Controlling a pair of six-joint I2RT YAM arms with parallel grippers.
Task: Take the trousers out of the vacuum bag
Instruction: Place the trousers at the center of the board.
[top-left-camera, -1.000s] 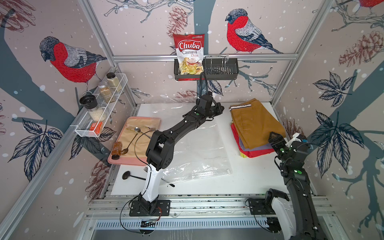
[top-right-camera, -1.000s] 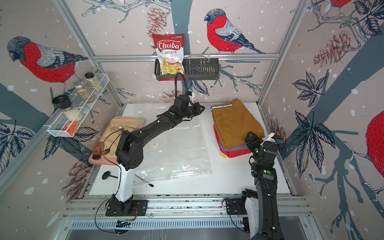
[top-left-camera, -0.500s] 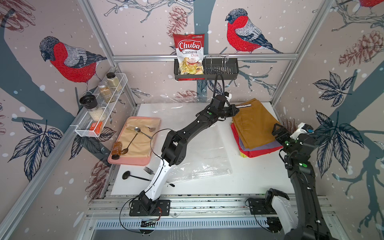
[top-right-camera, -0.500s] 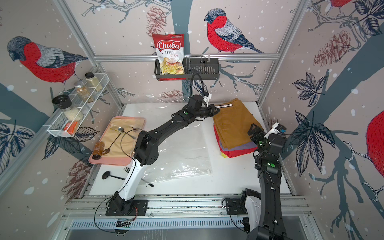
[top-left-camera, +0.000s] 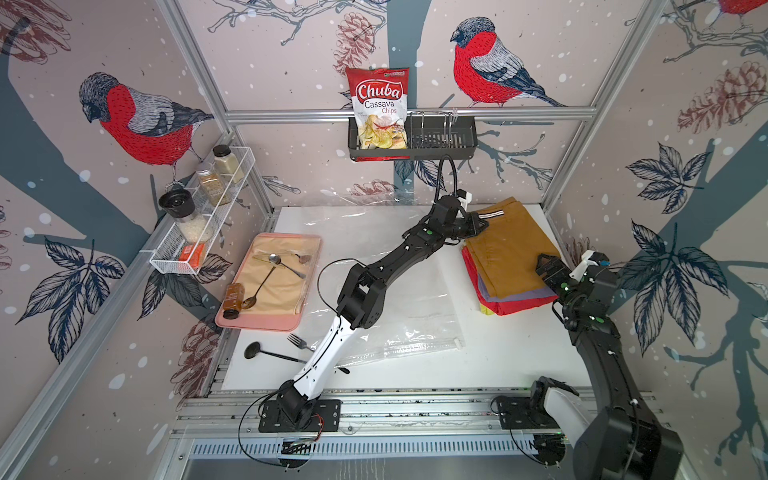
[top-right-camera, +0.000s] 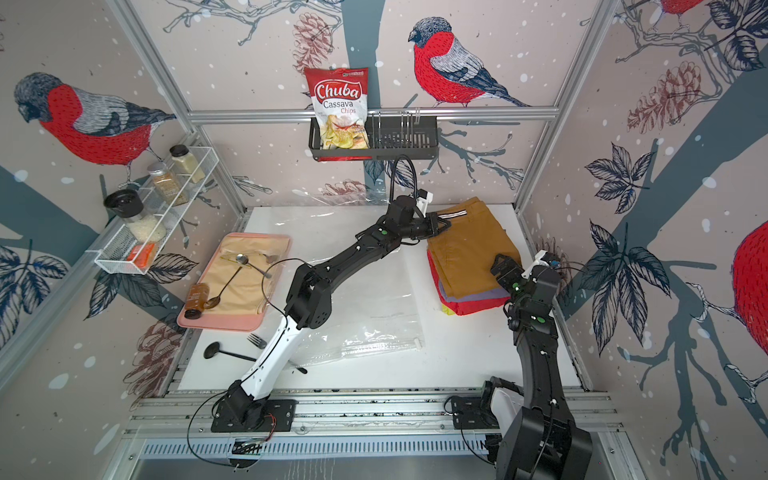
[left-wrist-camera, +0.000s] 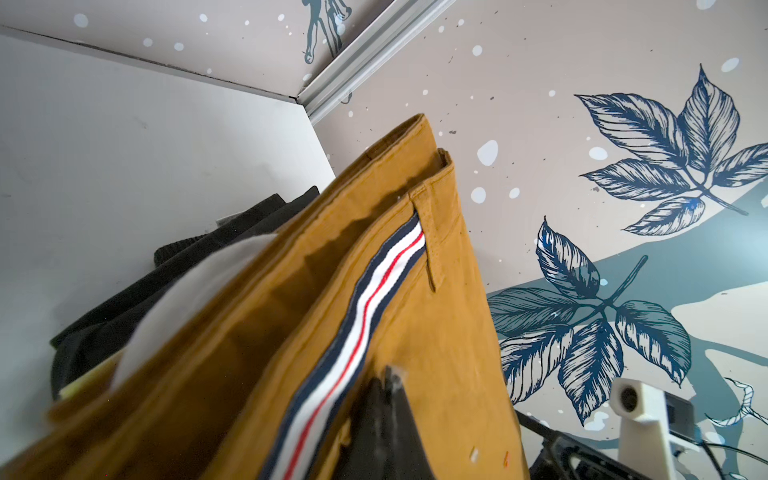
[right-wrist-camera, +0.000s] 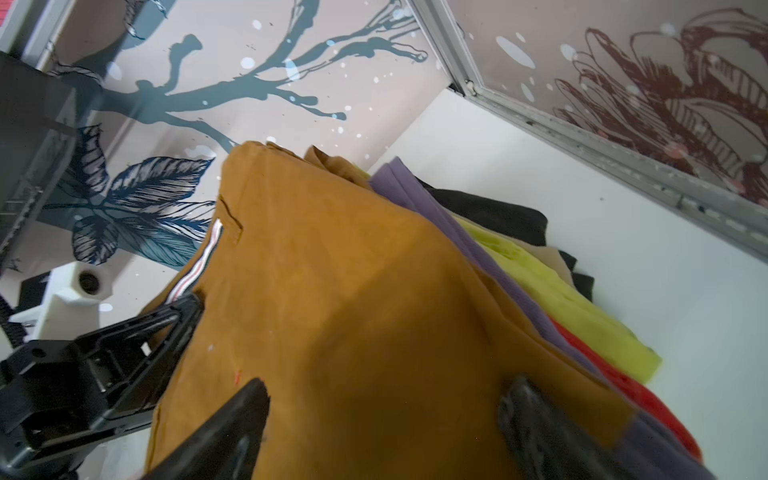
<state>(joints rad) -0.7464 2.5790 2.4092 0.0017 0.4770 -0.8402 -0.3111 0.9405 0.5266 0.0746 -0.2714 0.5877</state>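
Fingers (left-wrist-camera: 384, 419) of the left gripper (top-left-camera: 480, 227) are being squeezed together on the striped waistband corner of the mustard-brown pair that's topping the stack of folded cloth trousers (top-left-camera: 513, 253). The right gripper (right-wrist-camera: 386, 384) is being held over the near end of that same pair, with its fingers spread wide apart. The stack, with purple, red, yellow-green and black layers underneath, is being rested on the white table (top-left-camera: 498, 357). It's outside the big clear crinkly plastic vacuum bag (top-left-camera: 415, 299) and just beside it. The bag is being left flat mid-table under the left arm.

Bright even light, soft shadows; wrist views blurred close up.
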